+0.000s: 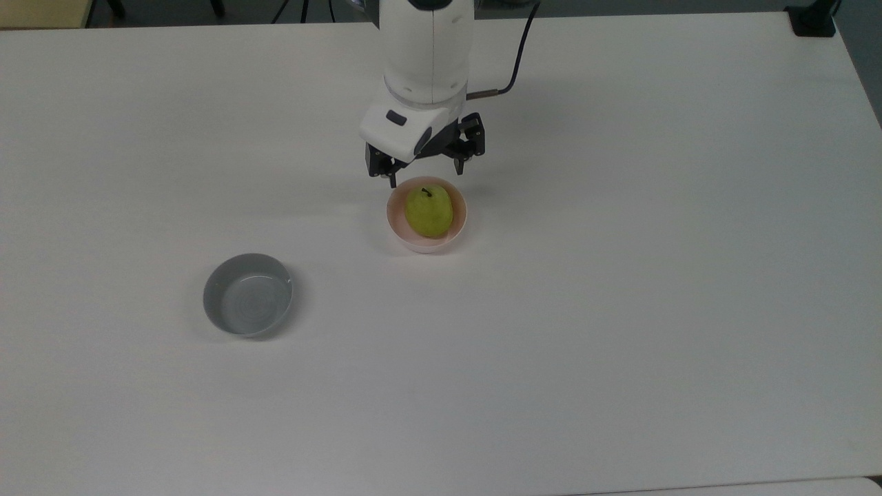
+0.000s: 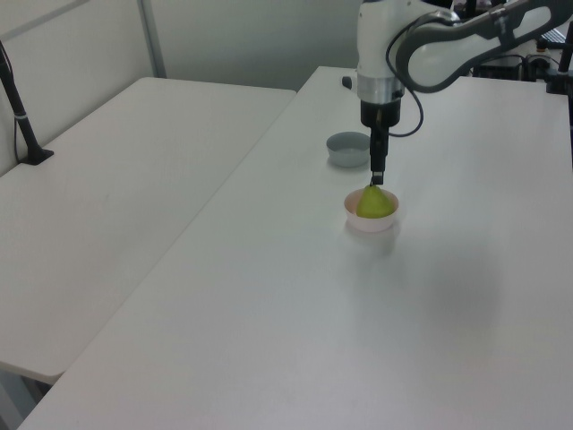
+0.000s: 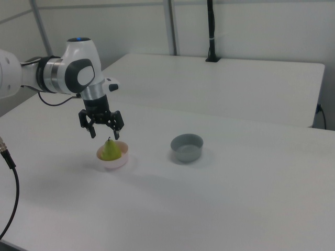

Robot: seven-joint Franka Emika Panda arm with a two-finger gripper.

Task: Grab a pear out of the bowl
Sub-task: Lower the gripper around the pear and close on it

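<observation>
top view puts the gripper (image 1: 425,170) spread wide and empty, just above the top view's upper edge of the pink bowl (image 1: 395,224). the pear (image 1: 428,212) sits inside, stem pointing toward the gripper, so the drop lies slightly toward the top view's bottom.

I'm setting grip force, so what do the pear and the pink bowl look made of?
The pear has matte yellow-green skin with a dark stem; real or plastic is unclear. The pink bowl looks smooth and rigid with a pale rim, possibly plastic or glazed ceramic.

Arm (image 1: 427,48) cut off by the top view's upper edge; pear (image 2: 375,202) bottom behind bowl (image 2: 371,219) rim.
</observation>
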